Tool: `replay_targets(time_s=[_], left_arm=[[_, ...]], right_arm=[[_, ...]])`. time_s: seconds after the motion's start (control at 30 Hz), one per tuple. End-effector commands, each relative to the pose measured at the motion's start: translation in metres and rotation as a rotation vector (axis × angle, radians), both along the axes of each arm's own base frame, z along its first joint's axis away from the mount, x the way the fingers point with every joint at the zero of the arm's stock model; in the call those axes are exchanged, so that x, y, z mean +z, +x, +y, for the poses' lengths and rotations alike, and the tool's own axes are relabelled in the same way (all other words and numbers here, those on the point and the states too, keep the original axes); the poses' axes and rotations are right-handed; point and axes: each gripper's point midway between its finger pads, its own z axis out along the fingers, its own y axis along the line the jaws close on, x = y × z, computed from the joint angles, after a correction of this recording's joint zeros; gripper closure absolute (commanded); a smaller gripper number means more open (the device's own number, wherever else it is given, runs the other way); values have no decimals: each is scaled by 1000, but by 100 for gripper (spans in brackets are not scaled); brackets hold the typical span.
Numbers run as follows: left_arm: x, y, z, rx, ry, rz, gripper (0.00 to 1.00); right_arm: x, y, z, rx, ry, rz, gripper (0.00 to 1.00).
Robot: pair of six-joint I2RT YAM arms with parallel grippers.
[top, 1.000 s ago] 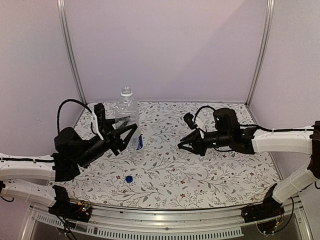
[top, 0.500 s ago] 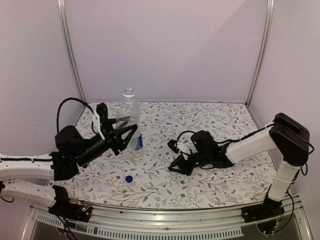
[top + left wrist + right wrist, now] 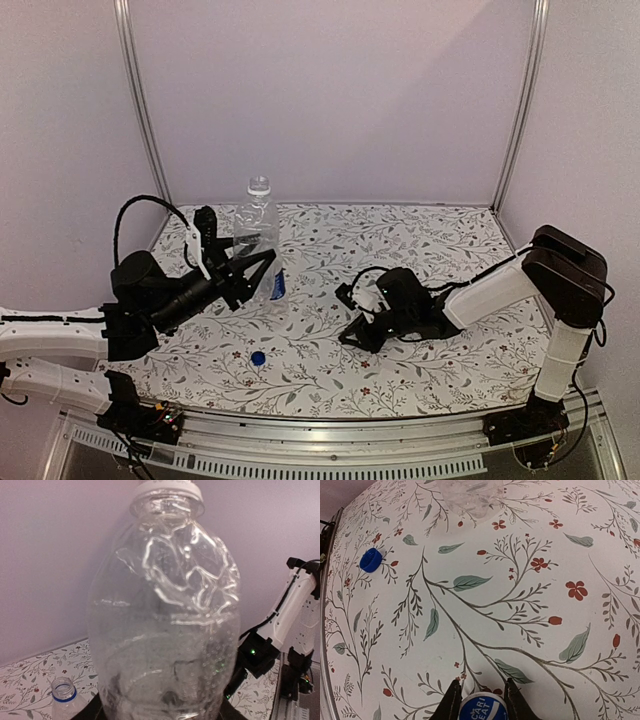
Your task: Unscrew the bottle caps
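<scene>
1. Worktop [image 3: 440, 250] from above. Shows the left gripper [image 3: 252, 272] near the far-left corner, fingers clamped around the lower body of the plain bottle [image 3: 258, 225], held upright, whitish top uppermost. Shows a blue band of the labelled bottle [image 3: 279, 285] just beside that gripper, toward the middle, the rest hidden. Finds the blue cap [image 3: 258, 357] lying alone close to the near edge, left of centre, well apart from both grippers. Puts the right gripper [image 3: 350, 337] low over the middle of the worktop, tips down at the surface, its hold too small to read here.
2. Left wrist. Fills with the plain bottle, clear, crumpled at the shoulder, beaded with droplets, gripped low between dark fingers [image 3: 97, 714] barely showing at the bottom edge. Cuts off the whitish top at the upper edge, so cannot tell cap from bare neck. Shows the labelled bottle's open, uncapped neck with a blue ring at lower left, just beside the held bottle, and the right arm [image 3: 295, 605] at the right.
3. Right wrist. Looks down on the floral surface. Shows both fingers [image 3: 452, 702] pressed onto the whitish cap [image 3: 482, 708], blue print on top, pinched at the frame's bottom edge. Places the blue cap at upper left, near the worktop's railed edge. Catches a clear bottle bottom [image 3: 472, 492] at the top; cannot tell which bottle.
</scene>
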Motion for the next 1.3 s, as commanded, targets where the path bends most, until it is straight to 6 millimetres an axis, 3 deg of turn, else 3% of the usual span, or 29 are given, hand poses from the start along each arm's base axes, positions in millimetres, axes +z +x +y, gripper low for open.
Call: replay_targets(time_s=[0.0,0.37,0.83,0.93,1.07,1.27], left_arm=[[10,6,3,25,-14,-20,51],[11,4,5,24,-23,-24,51],[8,3,8,31,-15,-29,51],[6,4,8,34,-10,-26,51],[2,3,7,28,2,-25,50],[-7,4,1,9,15,-6,50]], right_arm=[[-4,5,2,-22,-13,-11,76],[-14,2,-4,-42,-30,13,72],[-8,-1,-6,-45,-26,27,49],[6,-1,-6,-47,-10,16,44],[39,1,-5,-52,34,-18,37],[117,1,-7,-47,133,-105,24]])
